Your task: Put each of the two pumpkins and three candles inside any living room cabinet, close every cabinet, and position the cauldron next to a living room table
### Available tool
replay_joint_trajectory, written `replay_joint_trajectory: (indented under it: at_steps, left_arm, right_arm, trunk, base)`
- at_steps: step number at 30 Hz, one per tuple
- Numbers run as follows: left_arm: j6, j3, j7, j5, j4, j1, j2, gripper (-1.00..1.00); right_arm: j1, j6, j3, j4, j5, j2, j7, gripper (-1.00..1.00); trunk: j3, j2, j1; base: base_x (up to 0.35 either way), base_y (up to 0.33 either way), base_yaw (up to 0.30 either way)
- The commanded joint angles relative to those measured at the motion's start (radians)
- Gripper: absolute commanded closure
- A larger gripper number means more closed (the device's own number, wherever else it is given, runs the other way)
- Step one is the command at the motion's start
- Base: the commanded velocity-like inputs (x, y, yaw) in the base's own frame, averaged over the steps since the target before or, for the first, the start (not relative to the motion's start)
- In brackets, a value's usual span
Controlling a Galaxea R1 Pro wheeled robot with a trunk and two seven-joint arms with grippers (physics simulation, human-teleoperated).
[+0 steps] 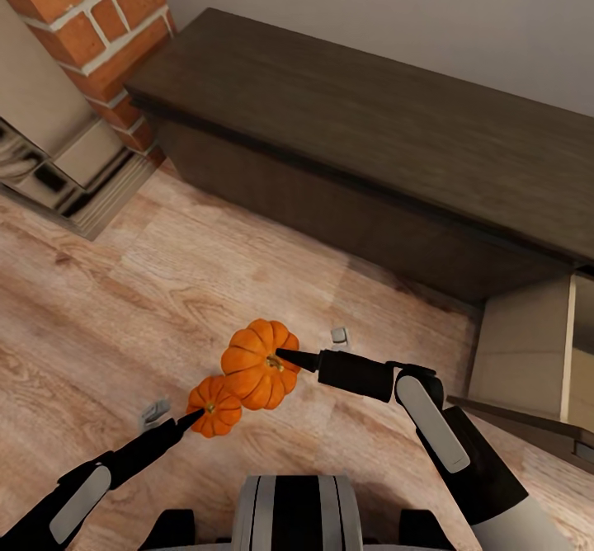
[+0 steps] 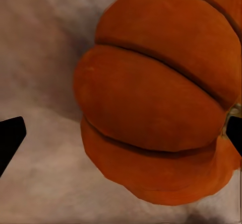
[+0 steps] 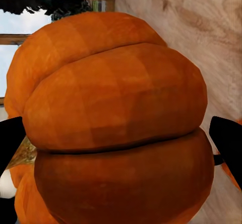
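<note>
I face the cabinet, its drawer at the right end pulled open. Neither pumpkin is stowed yet. My right gripper clamps the larger pumpkin, and my left gripper is open around the smaller pumpkin, only the larger one held over the wooden floor before the cabinet.

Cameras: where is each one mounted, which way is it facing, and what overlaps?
Head view: on the head, looking forward and down at the wood floor and cabinet; both arms show, left claw and right claw, each on a pumpkin.
Left wrist view: by the left claw, looking along its fingers at the smaller pumpkin.
Right wrist view: by the right claw, fingers flanking the larger pumpkin.
Shared: head and wrist views share the pumpkins and floor.
</note>
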Motion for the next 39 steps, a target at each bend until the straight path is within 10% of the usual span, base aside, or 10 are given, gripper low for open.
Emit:
replay_joint_trajectory:
  at_steps: [1,25,26,39]
  left_arm:
    - [0.003,-0.003,0.047,-0.003,0.002,0.000,0.000,-1.00]
    - [0.001,-0.005,0.047,-0.009,-0.004,0.000,-0.003,-1.00]
    - [0.001,-0.005,0.047,-0.009,-0.004,0.000,-0.003,1.00]
    - [0.001,-0.004,0.047,-0.008,-0.004,0.000,-0.002,1.00]
  right_arm:
    - [-0.001,0.004,0.001,0.000,-0.004,-0.001,-0.002,1.00]
    - [0.000,0.004,0.001,0.000,-0.004,0.000,-0.002,1.00]
    - [0.000,0.004,0.001,0.000,-0.004,0.000,-0.002,1.00]
    - [0.000,0.004,0.001,0.000,-0.004,-0.001,-0.002,1.00]
  trunk:
    - [-0.005,0.000,0.000]
    - [-0.008,-0.001,0.001]
    - [-0.008,-0.001,0.001]
    - [-0.008,-0.001,0.001]
  base:
    - [0.000,0.000,0.000]
    - [0.000,0.000,0.000]
    - [0.000,0.000,0.000]
    - [0.000,0.000,0.000]
